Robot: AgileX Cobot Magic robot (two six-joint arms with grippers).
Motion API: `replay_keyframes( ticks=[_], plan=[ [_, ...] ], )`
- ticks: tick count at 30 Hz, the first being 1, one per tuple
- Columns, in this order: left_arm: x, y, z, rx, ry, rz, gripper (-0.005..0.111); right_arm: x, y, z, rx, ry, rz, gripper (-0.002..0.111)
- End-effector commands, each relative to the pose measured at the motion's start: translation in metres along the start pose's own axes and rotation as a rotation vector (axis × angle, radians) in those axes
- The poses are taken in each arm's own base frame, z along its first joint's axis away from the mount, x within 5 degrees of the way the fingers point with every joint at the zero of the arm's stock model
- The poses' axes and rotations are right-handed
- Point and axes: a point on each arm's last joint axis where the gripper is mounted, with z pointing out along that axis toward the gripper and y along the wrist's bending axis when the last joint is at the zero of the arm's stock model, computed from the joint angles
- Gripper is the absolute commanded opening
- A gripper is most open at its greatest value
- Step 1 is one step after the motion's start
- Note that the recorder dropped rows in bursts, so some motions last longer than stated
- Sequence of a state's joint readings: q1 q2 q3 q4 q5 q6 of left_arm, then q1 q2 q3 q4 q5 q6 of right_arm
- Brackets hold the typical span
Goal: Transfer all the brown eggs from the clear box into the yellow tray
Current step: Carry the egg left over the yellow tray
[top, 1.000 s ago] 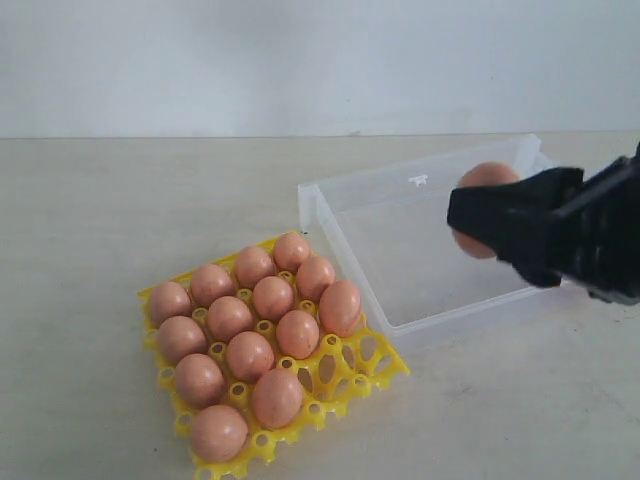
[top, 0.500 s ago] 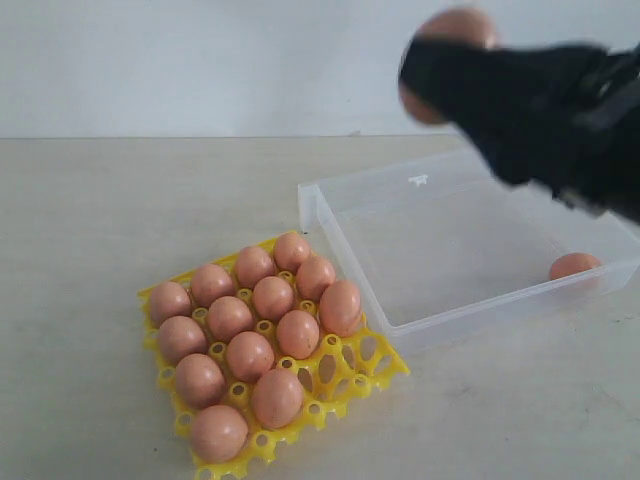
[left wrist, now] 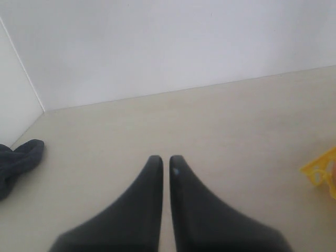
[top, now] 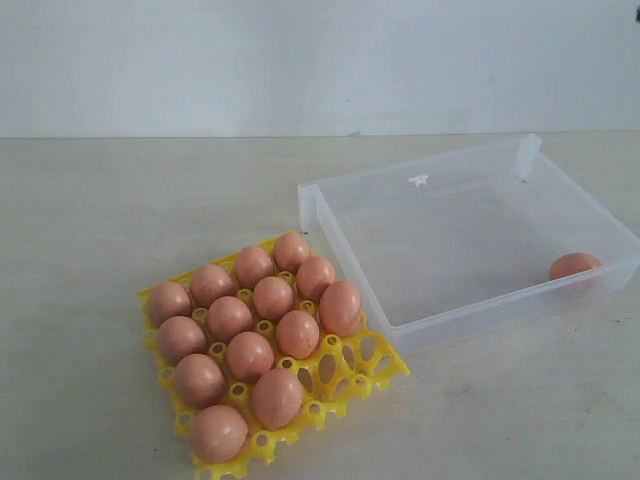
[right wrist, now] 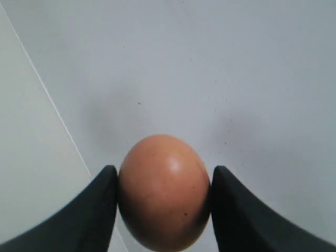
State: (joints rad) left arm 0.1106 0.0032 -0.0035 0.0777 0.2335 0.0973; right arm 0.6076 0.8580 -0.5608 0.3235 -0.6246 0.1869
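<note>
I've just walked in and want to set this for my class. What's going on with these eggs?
A two-armed robot is moving eggs from a box into a tray. The right gripper holds one egg between its jaws, lifted out of the exterior view. The tray is nearly full of eggs, with a few cups open on the side near the box. A last egg lies in the box. The left gripper is shut, empty and off to the side.

Soft even light, faint shadows, left gripper (left wrist: 165, 160) blurred near lens
</note>
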Motion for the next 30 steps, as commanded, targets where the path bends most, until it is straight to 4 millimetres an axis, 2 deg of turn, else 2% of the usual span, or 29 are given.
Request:
replay_keyframes(
  ticks=[1, 3, 6, 10, 17, 20, 22, 24, 27, 30],
  plan=[
    [0.001, 0.000, 0.000, 0.005, -0.002, -0.004, 0.004, -0.032, 0.015, 0.029, -0.046, -0.028, -0.132, 0.000],
    [0.001, 0.000, 0.000, 0.005, -0.002, -0.004, 0.004, -0.038, 0.016, 0.043, -0.021, 0.042, -0.222, 0.000],
    [0.001, 0.000, 0.000, 0.005, -0.002, -0.004, 0.004, -0.021, 0.006, 0.058, 0.033, 0.286, -0.399, 0.000],
    [0.001, 0.000, 0.000, 0.005, -0.002, -0.004, 0.004, 0.026, -0.017, 0.071, 0.100, 0.548, -0.426, 0.000],
    [0.001, 0.000, 0.000, 0.005, -0.002, -0.004, 0.004, 0.104, -0.038, 0.090, 0.106, 0.754, -0.407, 0.000],
    [0.001, 0.000, 0.000, 0.005, -0.002, -0.004, 0.004, 0.136, -0.055, 0.095, 0.133, 0.831, -0.408, 0.000],
    [0.001, 0.000, 0.000, 0.005, -0.002, -0.004, 0.004, 0.154, -0.065, 0.099, 0.138, 0.829, -0.402, 0.000],
    [0.001, 0.000, 0.000, 0.005, -0.002, -0.004, 0.004, 0.164, -0.069, 0.107, 0.113, 0.752, -0.401, 0.000],
    [0.001, 0.000, 0.000, 0.005, -0.002, -0.004, 0.004, 0.165, -0.069, 0.122, 0.073, 0.525, -0.372, 0.000],
    [0.001, 0.000, 0.000, 0.005, -0.002, -0.004, 0.004, 0.157, -0.074, 0.136, 0.114, 0.286, -0.269, 0.000]
  ],
)
